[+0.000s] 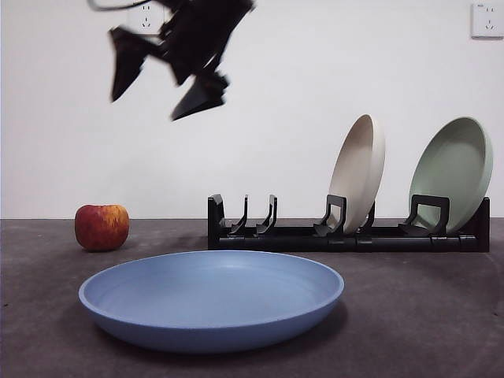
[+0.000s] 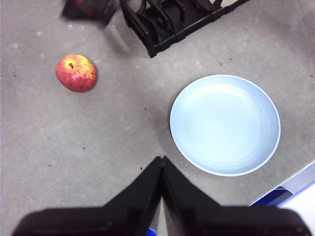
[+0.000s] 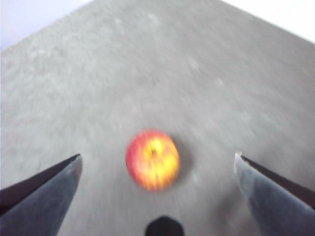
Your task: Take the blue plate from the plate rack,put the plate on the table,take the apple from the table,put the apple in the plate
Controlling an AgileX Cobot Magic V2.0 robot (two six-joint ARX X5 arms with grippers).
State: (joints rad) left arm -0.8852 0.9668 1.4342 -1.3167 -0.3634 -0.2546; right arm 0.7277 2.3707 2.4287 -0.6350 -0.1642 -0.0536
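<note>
blue plate [image 1: 211, 299] flat on table [image 1: 409, 315] nearest camera, apple [image 1: 101, 227] behind-left of it, plate rack [image 1: 346, 234] behind-right, right gripper [image 1: 169, 75] blurred, wide open, empty above apple; left gripper [image 2: 161, 164] closed, empty.

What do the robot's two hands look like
Both are black with two tapering, wedge-shaped fingers. The left hand is matte, its fingers ending in sharp points. The right hand looks dark grey and blurred, and shows in the front view as an angular black silhouette.
</note>
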